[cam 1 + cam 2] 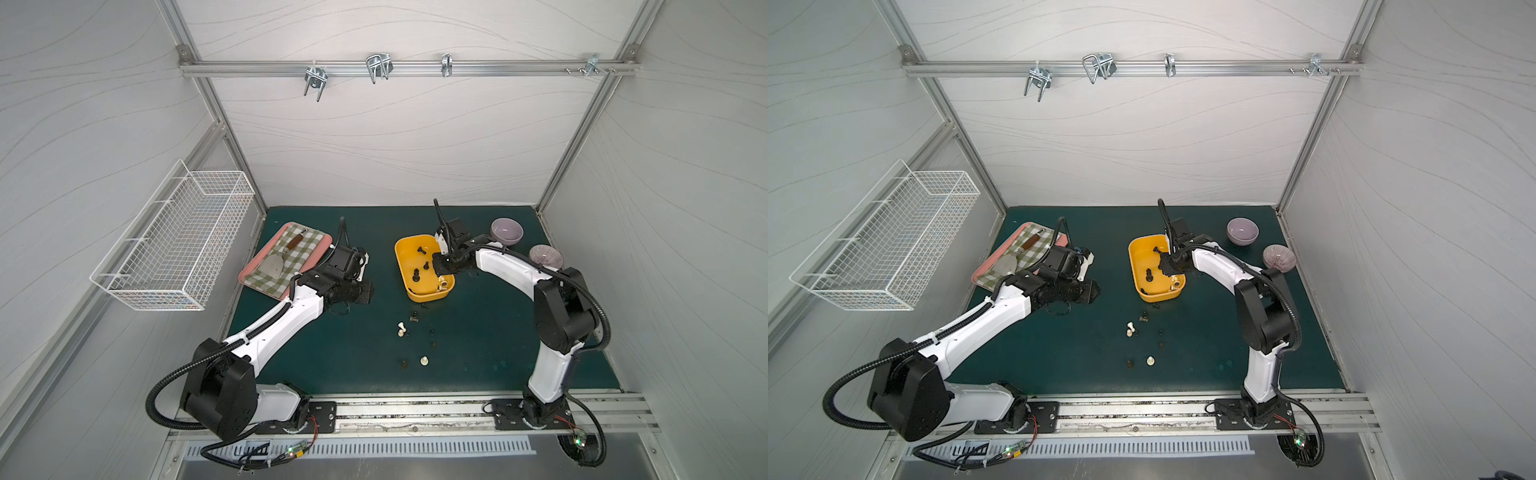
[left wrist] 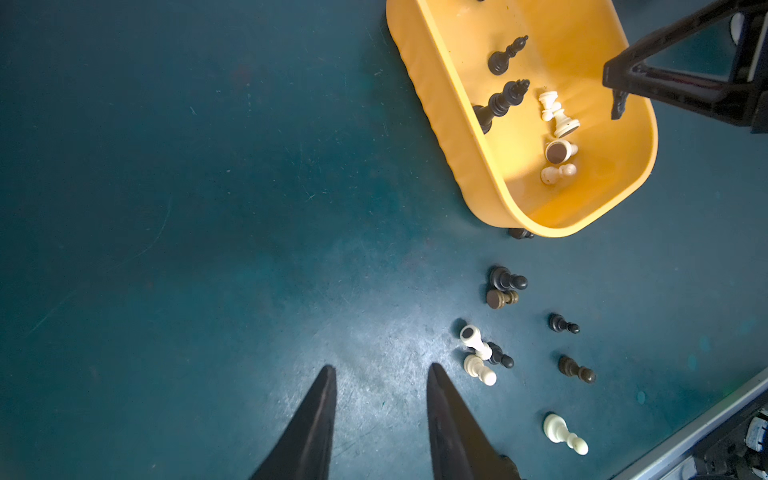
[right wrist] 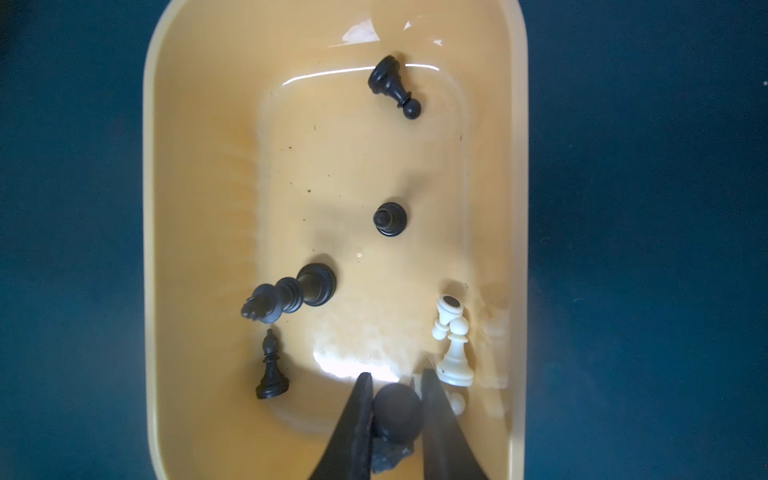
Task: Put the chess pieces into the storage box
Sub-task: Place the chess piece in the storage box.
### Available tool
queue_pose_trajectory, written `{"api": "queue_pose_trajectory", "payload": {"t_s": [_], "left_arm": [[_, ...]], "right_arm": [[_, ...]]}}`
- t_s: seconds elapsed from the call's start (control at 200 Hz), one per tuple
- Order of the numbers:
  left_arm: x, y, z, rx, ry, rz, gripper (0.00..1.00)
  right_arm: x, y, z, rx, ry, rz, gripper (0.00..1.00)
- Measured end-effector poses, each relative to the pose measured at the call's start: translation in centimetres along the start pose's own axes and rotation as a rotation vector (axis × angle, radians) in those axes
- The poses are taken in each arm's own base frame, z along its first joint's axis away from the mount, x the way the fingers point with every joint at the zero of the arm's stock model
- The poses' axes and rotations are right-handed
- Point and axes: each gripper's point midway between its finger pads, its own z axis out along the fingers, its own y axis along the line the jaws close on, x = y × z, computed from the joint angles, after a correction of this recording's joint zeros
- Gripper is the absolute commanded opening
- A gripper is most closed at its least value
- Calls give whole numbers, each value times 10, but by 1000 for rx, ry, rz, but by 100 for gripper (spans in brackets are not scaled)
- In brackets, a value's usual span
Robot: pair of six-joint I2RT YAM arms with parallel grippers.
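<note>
Over the surface (image 2: 166, 208), the left jaws are standing apart, empty, near loose chess pieces (image 2: 478, 369); the right jaws are clamping a dark piece (image 3: 397, 409) over the storage box (image 3: 199, 208). Probably light, hard, slippery: taking the stem is looking best.

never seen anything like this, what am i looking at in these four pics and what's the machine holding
This is a robot: two white-and-black arms fixed at the front of a dark green table, each ending in a two-fingered gripper. The two wide pictures look down from an overhead twin camera; the two close-ups come from cameras on the wrists. Small black and cream chess pieces lie scattered on the table; several already lie in the shallow yellow plastic tub. The right gripper hangs over the tub, shut on a dark chess piece. The left gripper is open and empty. A pink tray, two purplish bowls and a white wire basket are off to the sides.
</note>
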Motion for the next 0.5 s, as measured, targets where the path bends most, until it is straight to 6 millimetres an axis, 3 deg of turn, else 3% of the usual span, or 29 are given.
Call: {"api": "queue_pose_trajectory", "payload": {"t_s": [0.5], "left_arm": [[1, -1, 0, 8, 6, 0, 38]], "right_arm": [[4, 0, 9, -1, 26, 5, 27]]}}
